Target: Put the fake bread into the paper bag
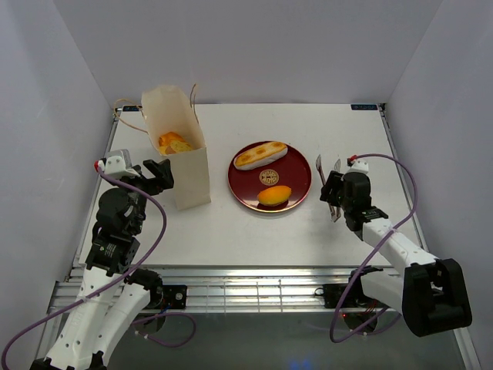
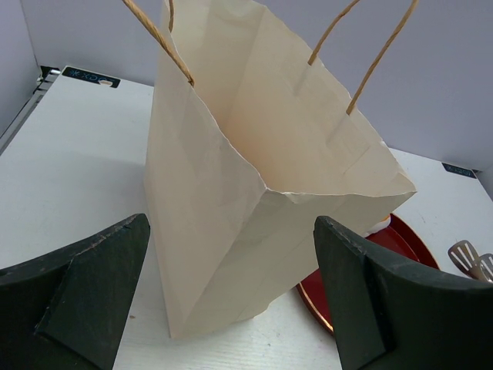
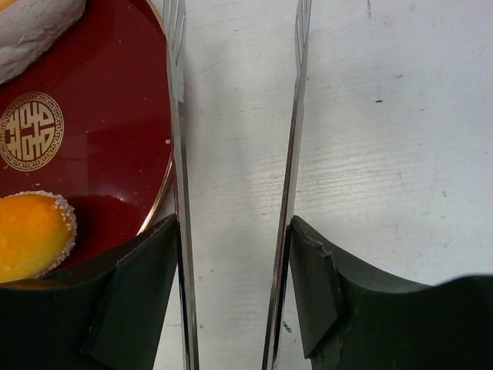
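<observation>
The tall cream paper bag (image 1: pixel 185 166) stands open at the left, with golden pastries (image 1: pixel 174 142) inside it. A long cream-striped roll (image 1: pixel 260 155) and an oval orange bun (image 1: pixel 274 195) lie on the dark red plate (image 1: pixel 240 189). My left gripper (image 1: pixel 163 173) is open just left of the bag; in its wrist view the bag (image 2: pixel 254 200) fills the space ahead of the gripper (image 2: pixel 231 223), untouched. My right gripper (image 3: pixel 235 231) is part open, holding the silver tongs (image 3: pixel 179 154), whose arms stand apart beside the plate's right rim. The bun (image 3: pixel 27 235) lies left of them.
White walls close in the table on three sides. The plate (image 2: pixel 393 239) sits just right of the bag, and the tongs' tips (image 2: pixel 470 258) show beyond it. The tongs (image 1: pixel 330 189) lie parallel to the plate's right edge.
</observation>
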Action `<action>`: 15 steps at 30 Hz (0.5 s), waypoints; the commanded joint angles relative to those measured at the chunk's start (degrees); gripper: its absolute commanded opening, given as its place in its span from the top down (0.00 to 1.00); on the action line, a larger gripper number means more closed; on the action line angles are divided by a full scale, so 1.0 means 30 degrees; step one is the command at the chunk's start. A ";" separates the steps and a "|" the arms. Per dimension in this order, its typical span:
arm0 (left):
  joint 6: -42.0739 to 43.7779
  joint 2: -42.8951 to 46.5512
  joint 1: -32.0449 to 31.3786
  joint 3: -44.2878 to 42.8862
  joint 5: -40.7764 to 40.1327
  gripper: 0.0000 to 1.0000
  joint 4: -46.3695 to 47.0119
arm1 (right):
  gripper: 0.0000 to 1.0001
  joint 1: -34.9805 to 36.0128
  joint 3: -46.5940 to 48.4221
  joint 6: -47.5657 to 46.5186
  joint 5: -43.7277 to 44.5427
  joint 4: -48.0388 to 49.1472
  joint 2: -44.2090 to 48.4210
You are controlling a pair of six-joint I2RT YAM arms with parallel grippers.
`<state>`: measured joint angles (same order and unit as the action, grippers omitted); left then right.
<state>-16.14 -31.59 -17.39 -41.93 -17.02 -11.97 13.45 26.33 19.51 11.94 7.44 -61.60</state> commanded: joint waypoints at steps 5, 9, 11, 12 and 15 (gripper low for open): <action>-0.0039 0.0102 -0.0122 -0.0114 0.0369 0.02 0.0092 | 0.36 -0.0148 -0.0016 0.0060 -0.0172 0.1738 -0.1319; -0.0039 0.0102 -0.0152 -0.0085 0.0398 0.02 0.0092 | 0.34 -0.0178 0.0072 0.0031 -0.0348 0.1797 -0.2197; -0.0039 0.0043 -0.0152 -0.0056 0.0427 0.02 0.0093 | 0.34 -0.0178 0.0101 0.0060 -0.0407 0.1826 -0.2521; -0.0039 0.0043 -0.0152 -0.0056 0.0428 0.02 0.0092 | 0.33 -0.0178 0.0101 0.0060 -0.0465 0.1826 -0.2812; -0.0039 -0.0015 -0.0181 -0.0056 0.0428 0.02 0.0093 | 0.31 -0.0178 0.0160 0.0148 -0.0583 0.1826 -0.3224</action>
<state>-16.14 -31.59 -17.50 -41.93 -16.45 -11.97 13.13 26.33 19.53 10.63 9.41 -70.43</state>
